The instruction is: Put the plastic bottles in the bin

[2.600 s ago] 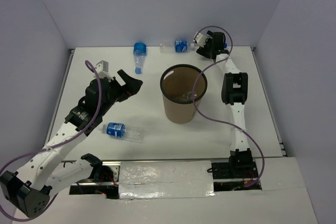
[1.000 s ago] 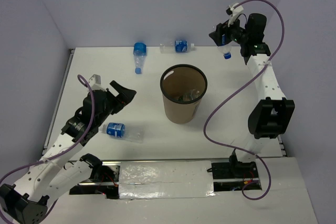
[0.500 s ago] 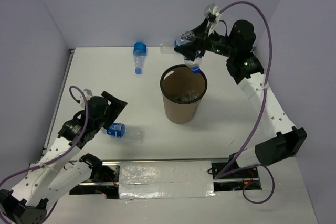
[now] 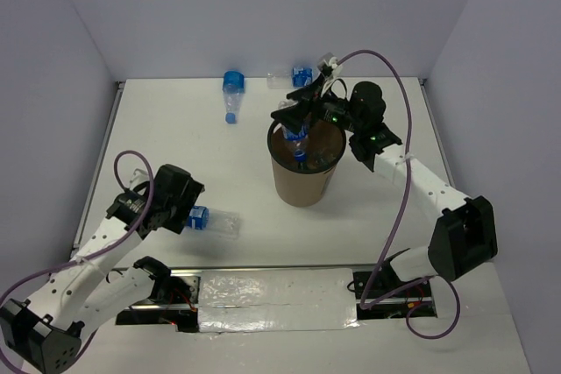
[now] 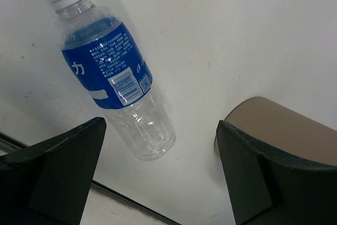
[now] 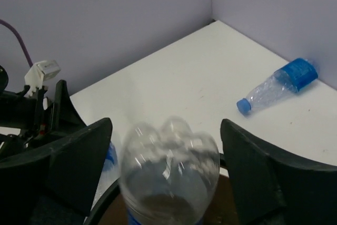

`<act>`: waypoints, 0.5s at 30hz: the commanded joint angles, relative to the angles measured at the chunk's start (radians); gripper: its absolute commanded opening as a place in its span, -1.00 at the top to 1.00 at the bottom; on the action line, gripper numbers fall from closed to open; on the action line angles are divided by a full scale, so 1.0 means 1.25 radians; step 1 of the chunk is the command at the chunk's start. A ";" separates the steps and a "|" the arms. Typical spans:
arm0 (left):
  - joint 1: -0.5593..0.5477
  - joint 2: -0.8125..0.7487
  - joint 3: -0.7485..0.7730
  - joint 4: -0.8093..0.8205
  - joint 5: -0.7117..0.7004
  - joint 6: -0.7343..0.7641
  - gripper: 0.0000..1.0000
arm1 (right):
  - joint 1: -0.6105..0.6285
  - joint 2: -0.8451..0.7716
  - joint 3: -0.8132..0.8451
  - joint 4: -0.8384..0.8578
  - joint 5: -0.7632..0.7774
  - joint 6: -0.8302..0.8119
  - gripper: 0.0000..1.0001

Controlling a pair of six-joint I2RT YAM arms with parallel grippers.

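The brown bin [image 4: 302,183] with a black rim stands mid-table. My right gripper [image 4: 301,111] is open just above its mouth. A clear blue-labelled bottle [image 4: 296,143], cap down, is halfway into the bin. In the right wrist view this bottle [image 6: 171,175] is blurred between the spread fingers [image 6: 68,167], with small gaps on both sides. My left gripper [image 4: 188,210] is open and low over a blue-labelled bottle [image 4: 213,222] lying front left. In the left wrist view that bottle [image 5: 110,72] lies ahead of the gripper [image 5: 163,175], nearer the left finger.
Another bottle [image 4: 231,94] with a blue cap lies at the back left, also in the right wrist view [image 6: 284,82]. A further bottle [image 4: 296,76] lies at the back wall, partly hidden by my right arm. The bin's base [image 5: 274,125] shows beside my left gripper.
My right arm swung a bottle from the back right to over the bin, lowered it and let go; it now drops in. My left gripper moved forward and down over the front bottle.
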 commanded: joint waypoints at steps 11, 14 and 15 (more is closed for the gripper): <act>0.053 0.118 -0.047 0.077 0.023 -0.003 -0.99 | -0.029 -0.122 0.058 -0.071 -0.030 -0.082 -1.00; 0.062 0.148 -0.057 0.071 0.044 0.000 -0.96 | -0.067 -0.145 0.070 -0.093 -0.034 -0.082 -1.00; 0.067 0.164 -0.075 0.088 0.053 0.003 -0.96 | -0.079 -0.152 0.077 -0.099 -0.038 -0.081 -1.00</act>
